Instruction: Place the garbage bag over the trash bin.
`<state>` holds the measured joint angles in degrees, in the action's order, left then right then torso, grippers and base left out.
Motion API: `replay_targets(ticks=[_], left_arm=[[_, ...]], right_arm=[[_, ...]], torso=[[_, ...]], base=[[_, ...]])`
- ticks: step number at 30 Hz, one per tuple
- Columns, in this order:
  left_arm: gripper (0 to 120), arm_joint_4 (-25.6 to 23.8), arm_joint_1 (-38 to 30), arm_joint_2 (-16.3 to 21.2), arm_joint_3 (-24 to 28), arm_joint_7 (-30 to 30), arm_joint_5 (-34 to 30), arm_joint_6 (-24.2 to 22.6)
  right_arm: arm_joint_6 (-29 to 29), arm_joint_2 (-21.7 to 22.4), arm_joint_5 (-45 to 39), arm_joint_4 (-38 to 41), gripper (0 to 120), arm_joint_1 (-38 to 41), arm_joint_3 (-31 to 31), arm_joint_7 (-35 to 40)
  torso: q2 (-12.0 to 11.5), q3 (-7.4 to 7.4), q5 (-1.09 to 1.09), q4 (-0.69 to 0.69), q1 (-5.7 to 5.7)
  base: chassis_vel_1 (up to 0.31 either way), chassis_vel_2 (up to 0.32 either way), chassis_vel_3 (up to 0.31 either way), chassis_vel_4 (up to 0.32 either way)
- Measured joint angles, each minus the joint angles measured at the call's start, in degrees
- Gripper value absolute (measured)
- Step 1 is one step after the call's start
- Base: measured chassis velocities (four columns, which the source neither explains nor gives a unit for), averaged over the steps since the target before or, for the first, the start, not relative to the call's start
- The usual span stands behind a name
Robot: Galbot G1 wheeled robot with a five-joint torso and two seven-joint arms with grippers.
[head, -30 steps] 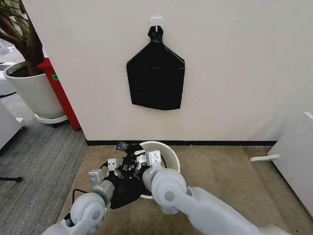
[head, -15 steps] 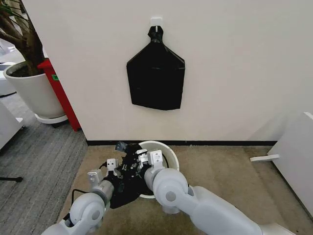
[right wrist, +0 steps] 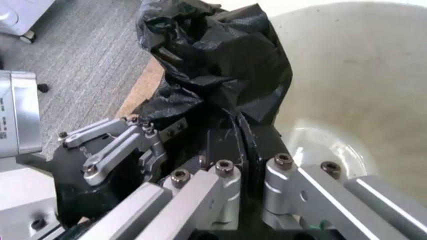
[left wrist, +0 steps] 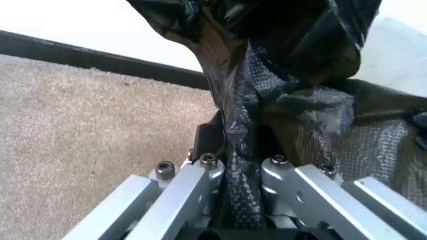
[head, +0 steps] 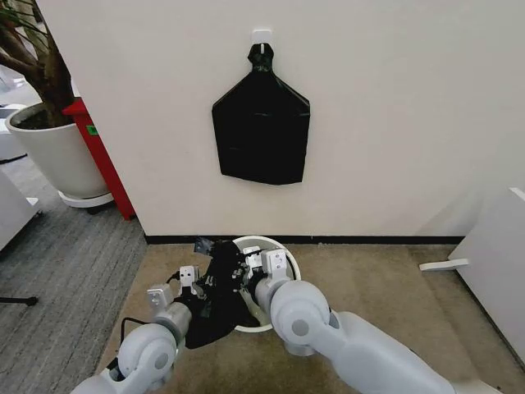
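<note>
- My left claw [head: 199, 283] sits low over the carpet [head: 385, 287], just left of the bin [head: 287, 261], clenched on a fold of the bag [head: 215, 304].
- From the left wrist I see the fingers [left wrist: 193, 182] pinched on a twisted strand of the bag [left wrist: 243, 150], which rises from the left claw [left wrist: 237, 172] into a crumpled bunch above; the carpet [left wrist: 87, 120] and a dark baseboard [left wrist: 93, 57] lie beyond.
- My right claw [head: 250, 267] is at the bin's left rim, and it too grips the bag.
- From the right wrist, the right claw [right wrist: 243, 167] has the black film caught between its fingers [right wrist: 283, 175], right at the edge of the bin [right wrist: 347, 90]; the left claw [right wrist: 123, 142] shows just beside it, also in the bag [right wrist: 213, 65].
- The bag is bunched between the two claws; part stands up at the bin's left rim, the rest hangs outside it toward the carpet.
- The bin's cream inside is bare on the side away from the bag.
- The bin stands on the carpet close to the wall [head: 394, 115].
- A flat black bundle [head: 261, 130] hangs from a hook [head: 262, 36] on the wall above the bin.
- A plant pot [head: 53, 156] stands well off to the left.
</note>
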<state>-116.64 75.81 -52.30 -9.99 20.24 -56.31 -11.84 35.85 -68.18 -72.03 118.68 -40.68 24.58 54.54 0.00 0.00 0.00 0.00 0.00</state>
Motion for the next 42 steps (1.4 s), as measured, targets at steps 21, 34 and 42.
replay_targets(ticks=[21,34,42], left_arm=[[4,-0.23,0.24,0.04,-0.17,-0.2,0.22,0.09],[4,-0.07,0.17,-0.07,-0.18,-0.23,0.21,0.08],[4,-0.58,0.65,-0.12,-0.17,-0.55,0.32,0.1]], right_arm=[[0.93,-1.63,-1.37,0.16,27,1.24,2.52,0.78],[0.81,-2.3,-1.22,-2.29,73,3.31,4.48,1.06],[0.48,-2.99,1.07,-4.35,99,3.5,5.18,-0.86]], torso=[[0.0,0.0,-0.01,0.0,0.0],[0.0,0.0,-0.01,0.0,0.0],[0.0,0.0,-0.01,0.0,0.0]], base=[[0.0,0.0,0.0,0.0],[0.0,0.0,0.0,0.0],[0.0,0.0,0.0,0.0]])
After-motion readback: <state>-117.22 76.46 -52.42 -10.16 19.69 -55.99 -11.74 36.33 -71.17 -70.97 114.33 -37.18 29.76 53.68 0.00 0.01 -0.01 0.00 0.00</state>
